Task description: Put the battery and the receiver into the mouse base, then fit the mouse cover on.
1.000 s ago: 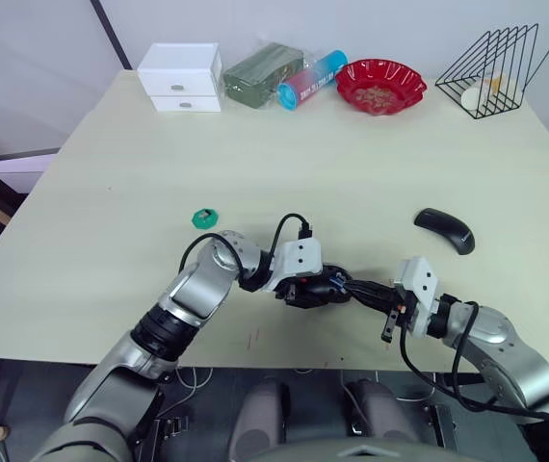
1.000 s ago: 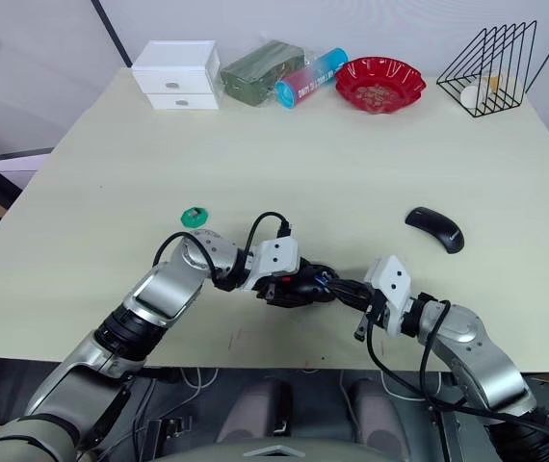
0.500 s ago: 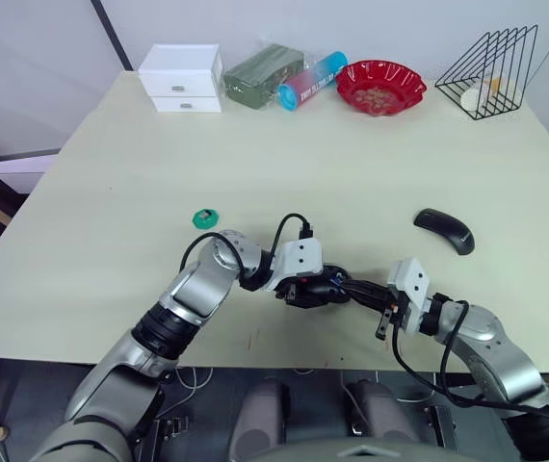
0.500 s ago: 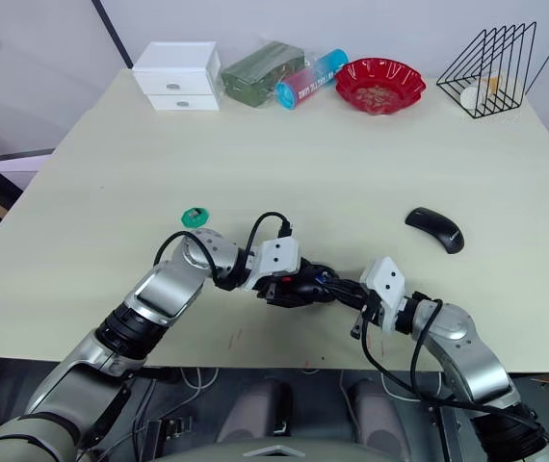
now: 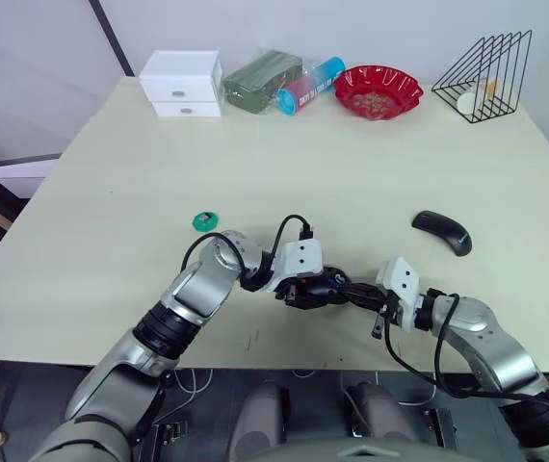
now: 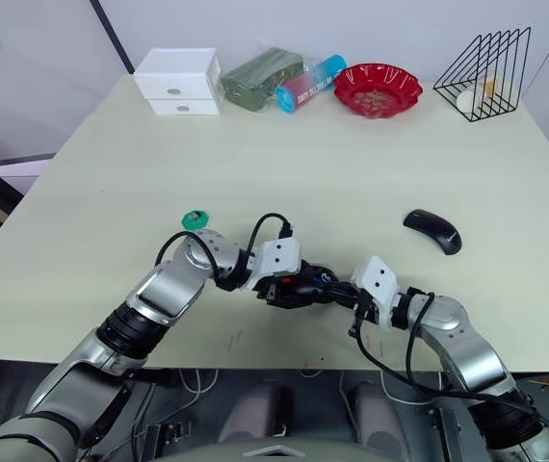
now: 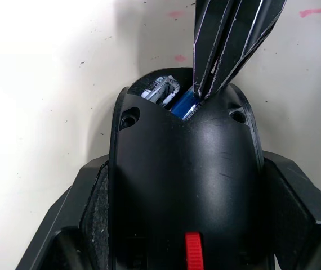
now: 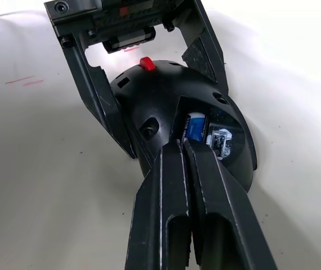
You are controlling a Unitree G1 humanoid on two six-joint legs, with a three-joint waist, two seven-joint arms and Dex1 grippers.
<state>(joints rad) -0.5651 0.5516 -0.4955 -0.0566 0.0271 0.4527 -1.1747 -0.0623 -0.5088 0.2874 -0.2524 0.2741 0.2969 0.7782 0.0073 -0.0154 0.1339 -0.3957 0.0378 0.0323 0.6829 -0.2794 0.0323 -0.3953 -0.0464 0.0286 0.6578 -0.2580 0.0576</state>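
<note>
While the left gripper (image 8: 143, 84) clamps the mouse base (image 8: 177, 112) from both sides near the table's (image 5: 352, 164) front edge, the right gripper (image 8: 184, 147) has its fingers pressed together, tips poking into the open bay. Battery (image 8: 194, 125) sits in that bay, blue end showing, so that step looks about done. A small metal piece beside it may be the receiver; can't tell. Mouse cover (image 5: 443, 231) lies well apart on the robot's right, not yet fitted.
</note>
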